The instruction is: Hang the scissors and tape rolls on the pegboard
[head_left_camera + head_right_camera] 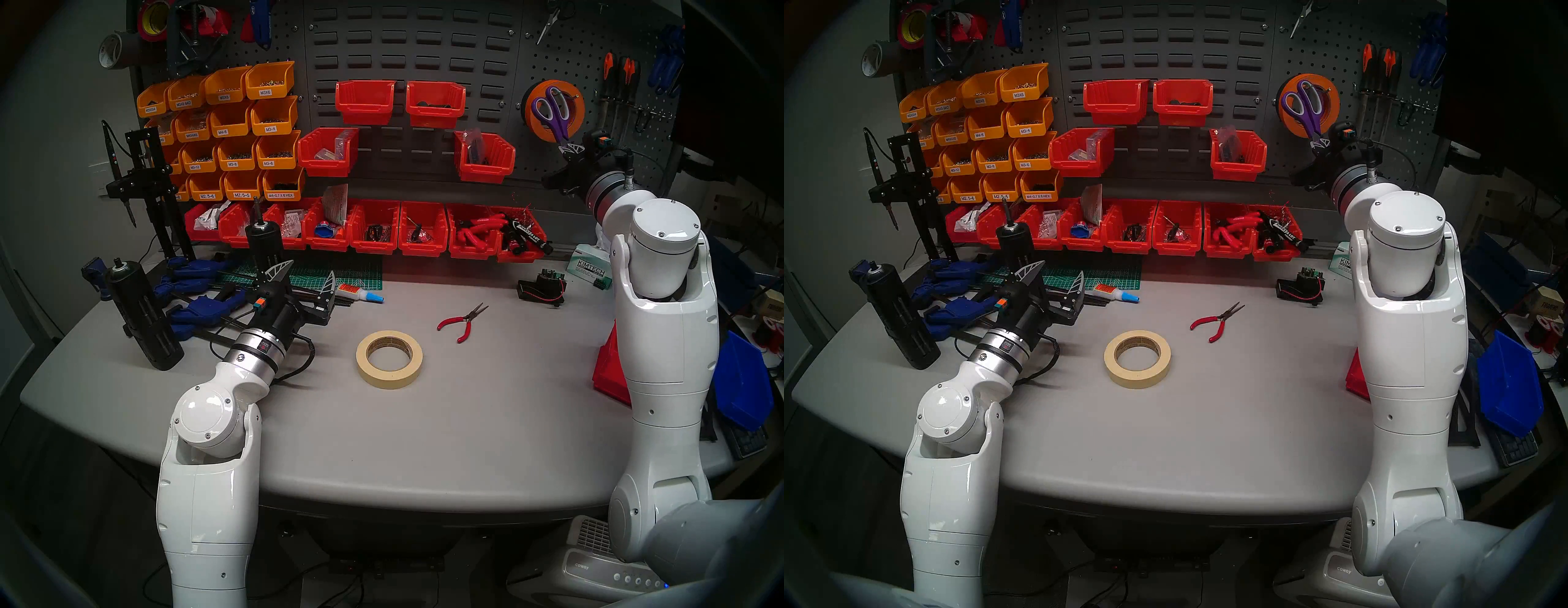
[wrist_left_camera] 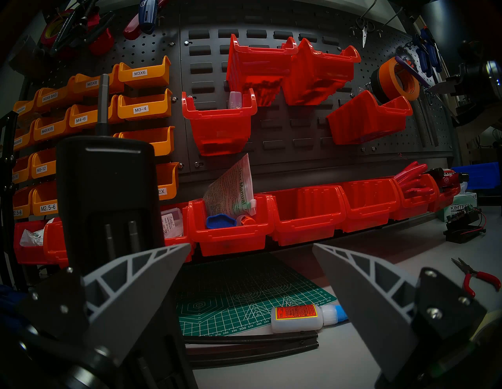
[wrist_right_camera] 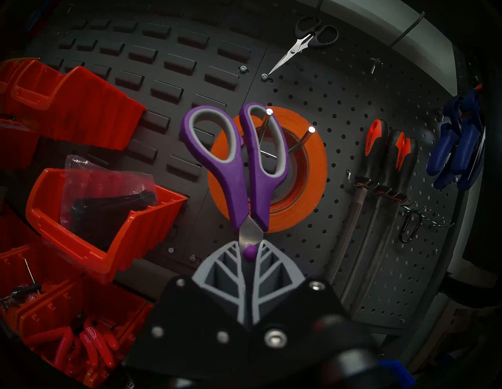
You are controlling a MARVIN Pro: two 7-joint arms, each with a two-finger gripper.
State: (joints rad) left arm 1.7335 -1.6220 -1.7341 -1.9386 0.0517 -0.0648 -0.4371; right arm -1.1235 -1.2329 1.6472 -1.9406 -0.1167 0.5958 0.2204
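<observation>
Right end effector (image 3: 248,260), pinching the scissors (image 3: 239,163) by the blades, presents their handle loop at the pegboard (image 3: 353,114) hook (image 3: 264,126) over the orange tape roll (image 3: 309,173); next: seat loop, then release.

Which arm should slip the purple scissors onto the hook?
Right. The right gripper is already shut on the scissors at the pegboard hooks; the left gripper sits open over the table.

My right gripper (image 3: 248,267) has matt grey ribbed plastic fingers; the scissors (image 3: 245,173) show soft matt purple handles and bright steel blades, against the orange tape roll (image 3: 304,173) and matt perforated metal pegboard (image 3: 353,114).
</observation>
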